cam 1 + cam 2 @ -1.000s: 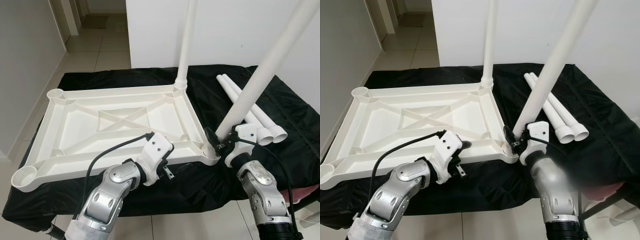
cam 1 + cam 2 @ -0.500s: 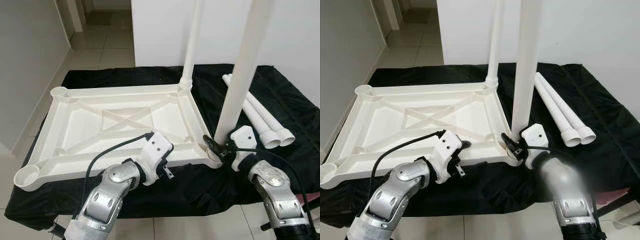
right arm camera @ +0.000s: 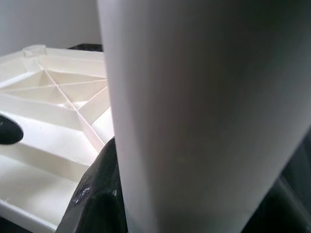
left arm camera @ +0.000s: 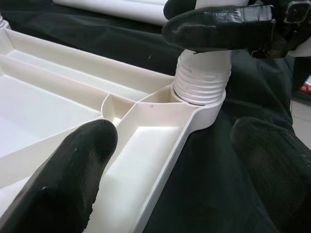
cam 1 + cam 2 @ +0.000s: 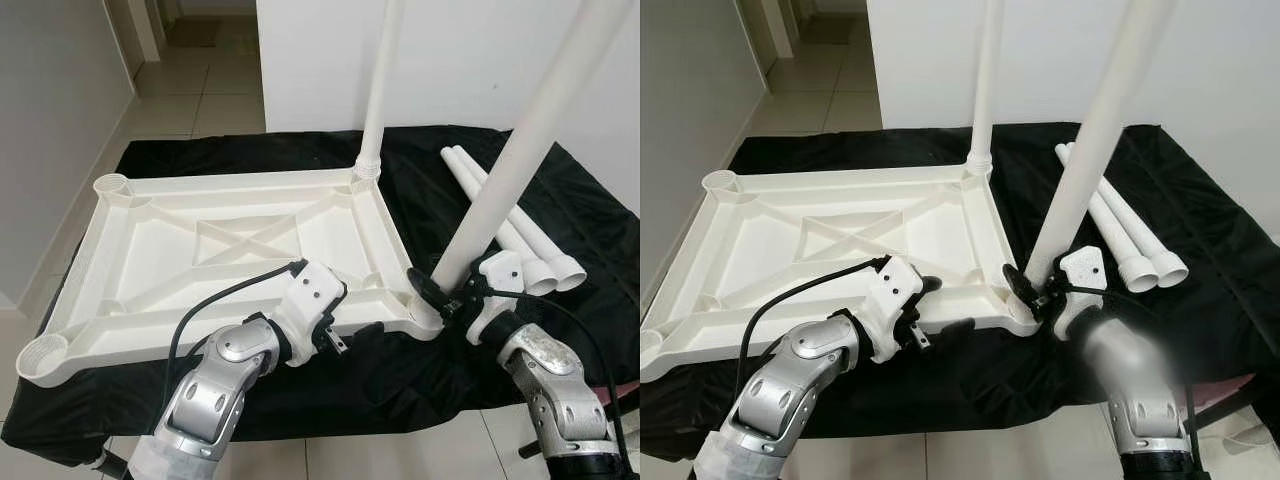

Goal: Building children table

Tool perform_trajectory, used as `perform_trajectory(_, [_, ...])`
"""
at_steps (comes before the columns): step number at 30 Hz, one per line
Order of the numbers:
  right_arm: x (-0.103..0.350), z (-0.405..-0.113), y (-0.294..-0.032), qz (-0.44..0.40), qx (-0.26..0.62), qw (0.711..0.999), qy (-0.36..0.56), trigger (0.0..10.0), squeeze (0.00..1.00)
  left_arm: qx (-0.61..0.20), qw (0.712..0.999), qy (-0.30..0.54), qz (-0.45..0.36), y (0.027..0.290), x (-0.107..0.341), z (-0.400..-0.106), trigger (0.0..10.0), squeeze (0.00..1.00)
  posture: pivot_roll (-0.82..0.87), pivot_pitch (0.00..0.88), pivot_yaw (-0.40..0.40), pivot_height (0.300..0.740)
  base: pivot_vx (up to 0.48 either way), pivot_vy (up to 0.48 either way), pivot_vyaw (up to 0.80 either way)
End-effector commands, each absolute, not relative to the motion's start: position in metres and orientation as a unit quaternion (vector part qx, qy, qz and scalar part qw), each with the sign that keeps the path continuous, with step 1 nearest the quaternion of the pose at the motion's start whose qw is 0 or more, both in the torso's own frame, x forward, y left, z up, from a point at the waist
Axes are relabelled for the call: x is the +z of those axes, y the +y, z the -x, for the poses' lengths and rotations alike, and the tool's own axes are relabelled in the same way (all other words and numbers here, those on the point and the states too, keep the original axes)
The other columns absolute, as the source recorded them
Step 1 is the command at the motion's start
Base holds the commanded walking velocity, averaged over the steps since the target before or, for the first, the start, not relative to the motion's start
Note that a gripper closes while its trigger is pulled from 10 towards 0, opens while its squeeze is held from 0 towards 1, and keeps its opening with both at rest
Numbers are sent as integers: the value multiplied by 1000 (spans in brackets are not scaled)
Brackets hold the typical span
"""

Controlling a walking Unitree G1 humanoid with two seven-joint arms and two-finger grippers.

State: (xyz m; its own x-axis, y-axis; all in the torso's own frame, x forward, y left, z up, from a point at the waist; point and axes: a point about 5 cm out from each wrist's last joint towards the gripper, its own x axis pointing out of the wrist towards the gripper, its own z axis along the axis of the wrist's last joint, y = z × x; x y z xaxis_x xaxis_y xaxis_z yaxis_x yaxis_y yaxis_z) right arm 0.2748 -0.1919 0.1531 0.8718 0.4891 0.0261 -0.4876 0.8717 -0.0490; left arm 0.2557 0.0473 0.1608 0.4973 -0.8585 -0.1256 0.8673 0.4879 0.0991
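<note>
Your right gripper (image 5: 447, 297), jaws clamped on the leg (image 5: 510, 175), has tipped it off upright again, so it isn't seated; left gripper (image 4: 170, 160) open astride the tabletop (image 5: 200, 250) rim.

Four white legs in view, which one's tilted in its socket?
The leg held by the right gripper at the near right corner. The far-corner leg stands upright; two spare legs lie flat.
</note>
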Motion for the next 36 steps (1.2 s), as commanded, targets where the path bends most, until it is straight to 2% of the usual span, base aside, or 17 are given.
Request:
perform_trajectory(1, [126, -271, -184, -15, 264, 963, 53, 10000, 0, -467, 880, 25, -80, 51, 162, -260, 10000, 0, -34, 37, 12, 740, 0, 0, 0])
perform_trajectory(18, [114, -274, -189, -54, 215, 971, 90, 10000, 0, -465, 881, 24, -82, 51, 162, -261, 10000, 0, -29, 38, 11, 740, 0, 0, 0])
perform_trajectory(19, [115, -269, -186, -7, 229, 972, 53, 10000, 0, -465, 881, 24, -82, 51, 162, -261, 10000, 0, -31, 37, 13, 740, 0, 0, 0])
perform_trajectory(24, [112, -253, -173, 49, 271, 961, -2, 10000, 0, -465, 881, 23, -82, 51, 162, -260, 10000, 0, -31, 39, 13, 740, 0, 0, 0])
perform_trajectory(36, [108, -251, -173, 52, 274, 960, 10, 10000, 0, -467, 880, 19, -85, 51, 163, -262, 10000, 0, -39, 28, 27, 740, 0, 0, 0])
